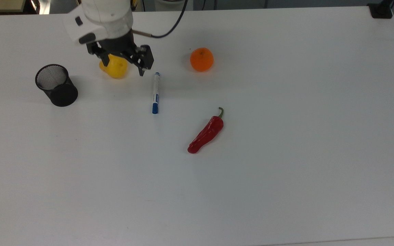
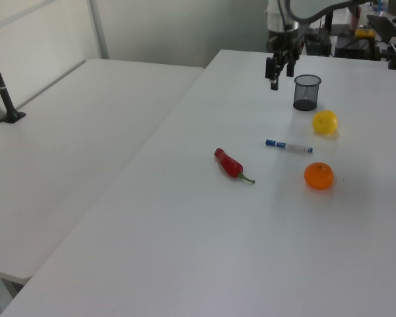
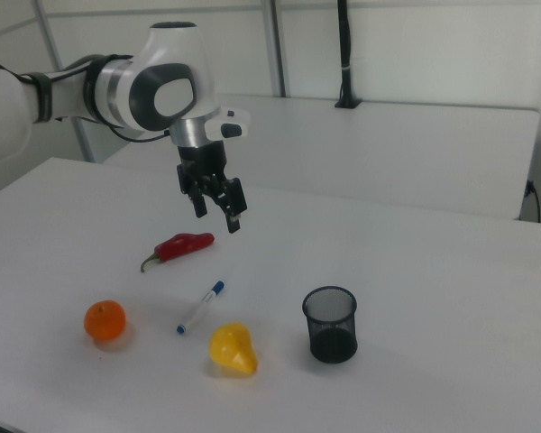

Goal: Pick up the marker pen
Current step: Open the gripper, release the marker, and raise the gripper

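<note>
The marker pen (image 1: 155, 92), white with a blue cap, lies flat on the white table (image 1: 286, 171) with nothing holding it. Its cap points toward the top view's bottom. In the left view the marker pen (image 2: 289, 146) lies between the chili and the yellow fruit, and in the right view the marker pen (image 3: 201, 307) sits just left of that fruit. My gripper (image 1: 124, 68) hangs open and empty, well above the table. It is up and to the left of the marker in the top view. The gripper (image 2: 281, 78) (image 3: 218, 219) is clearly off the surface.
A black mesh cup (image 1: 56, 85) stands at the top view's left. A yellow fruit (image 1: 116, 70) lies partly under the gripper. An orange (image 1: 201, 59) sits right of the marker. A red chili pepper (image 1: 206, 133) lies lower right of it.
</note>
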Robot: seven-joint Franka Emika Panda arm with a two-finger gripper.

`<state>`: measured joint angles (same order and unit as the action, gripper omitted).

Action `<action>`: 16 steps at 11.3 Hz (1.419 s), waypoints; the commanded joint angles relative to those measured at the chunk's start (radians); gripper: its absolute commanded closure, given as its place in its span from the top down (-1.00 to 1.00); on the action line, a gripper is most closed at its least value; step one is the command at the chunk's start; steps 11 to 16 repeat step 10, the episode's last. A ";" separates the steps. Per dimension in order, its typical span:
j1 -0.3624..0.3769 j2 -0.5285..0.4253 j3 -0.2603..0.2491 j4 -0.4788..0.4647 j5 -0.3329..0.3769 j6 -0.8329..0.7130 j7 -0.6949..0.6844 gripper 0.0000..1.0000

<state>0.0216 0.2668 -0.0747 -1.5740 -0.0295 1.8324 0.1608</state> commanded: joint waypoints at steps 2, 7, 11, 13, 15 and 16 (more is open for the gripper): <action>-0.037 -0.234 0.006 -0.207 0.045 0.018 -0.038 1.00; -0.054 -0.333 0.003 -0.271 0.043 -0.013 -0.043 1.00; -0.058 -0.328 -0.004 -0.262 0.042 -0.041 -0.052 1.00; -0.058 -0.328 -0.004 -0.262 0.042 -0.041 -0.052 1.00; -0.058 -0.328 -0.004 -0.262 0.042 -0.041 -0.052 1.00; -0.058 -0.328 -0.004 -0.262 0.042 -0.041 -0.052 1.00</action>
